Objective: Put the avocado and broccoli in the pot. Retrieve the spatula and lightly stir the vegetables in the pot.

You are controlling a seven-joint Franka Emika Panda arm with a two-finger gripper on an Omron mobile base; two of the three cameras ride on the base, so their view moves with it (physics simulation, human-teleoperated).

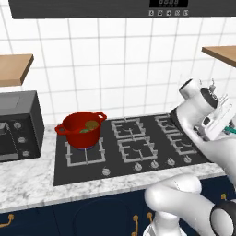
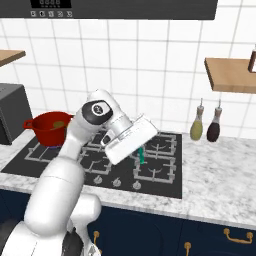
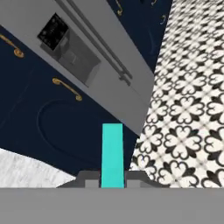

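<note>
On the back left burner of the stove (image 1: pixel 138 152) you have the pot (image 1: pixel 81 130), and inside it sit the vegetables (image 1: pixel 89 126), a bright green lump and an olive-yellow one, so the loading part of the job looks done. The spatula (image 2: pixel 141 154) is off the worktop (image 2: pixel 220 172) as well: its teal handle sticks out of the hand (image 2: pixel 140 148), which hangs above the right-hand burners, well apart from the pot. From the hand camera you see the fingers (image 3: pixel 89 177) pressed together on that handle, one on each side, gripping it firmly. What remains, by my reading, is to carry the spatula across to the pot and give the vegetables a light stir.
</note>
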